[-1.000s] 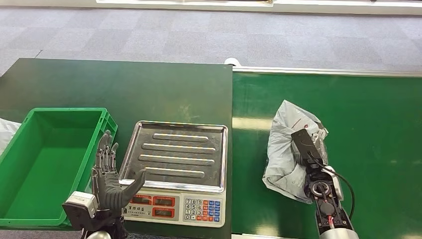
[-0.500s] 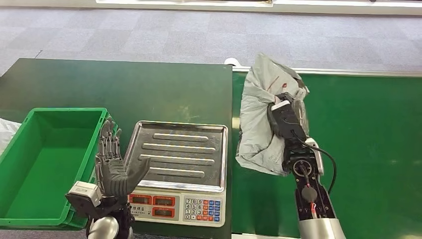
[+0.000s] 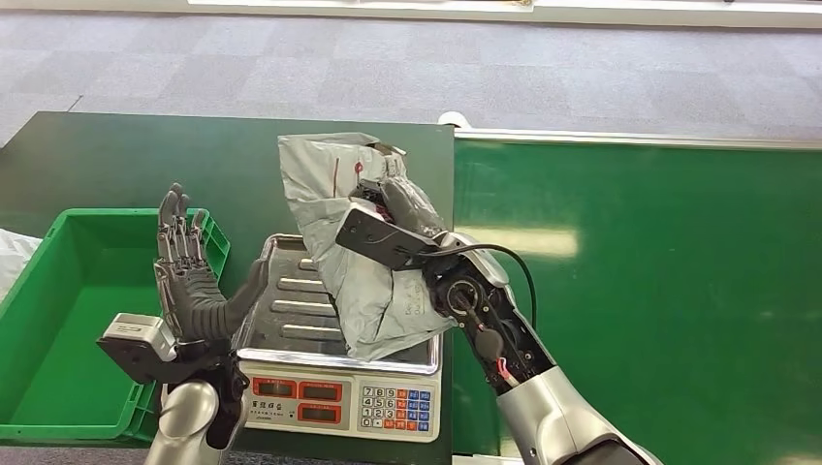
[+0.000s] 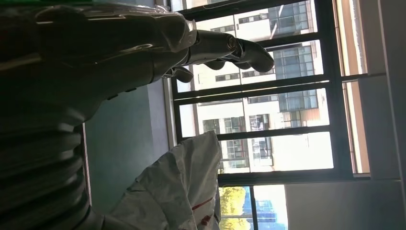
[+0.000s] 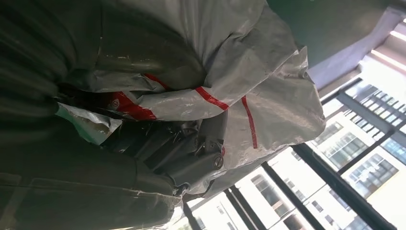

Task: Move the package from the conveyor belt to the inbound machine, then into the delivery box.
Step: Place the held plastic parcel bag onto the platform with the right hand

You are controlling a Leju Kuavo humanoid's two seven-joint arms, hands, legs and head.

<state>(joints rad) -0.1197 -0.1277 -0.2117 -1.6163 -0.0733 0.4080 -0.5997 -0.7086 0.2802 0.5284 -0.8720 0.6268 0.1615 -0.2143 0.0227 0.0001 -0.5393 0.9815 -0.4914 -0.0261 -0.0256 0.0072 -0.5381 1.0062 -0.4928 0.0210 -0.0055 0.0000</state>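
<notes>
Right hand [image 3: 393, 208] clamped on bag [image 3: 354, 242] mid-frame above scale [image 3: 291, 291]; left hand [image 3: 189, 291] spread, empty. Slack bag may slip or overhang the tray.

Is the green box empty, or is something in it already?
Empty as far as it shows. The green box shows only its bare green floor; the left hand hides one corner. The package is held by the right hand over the scale.

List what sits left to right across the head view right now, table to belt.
Green bin → left hand, open and raised → scale with the grey package held over its tray by the right hand → green conveyor belt.
</notes>
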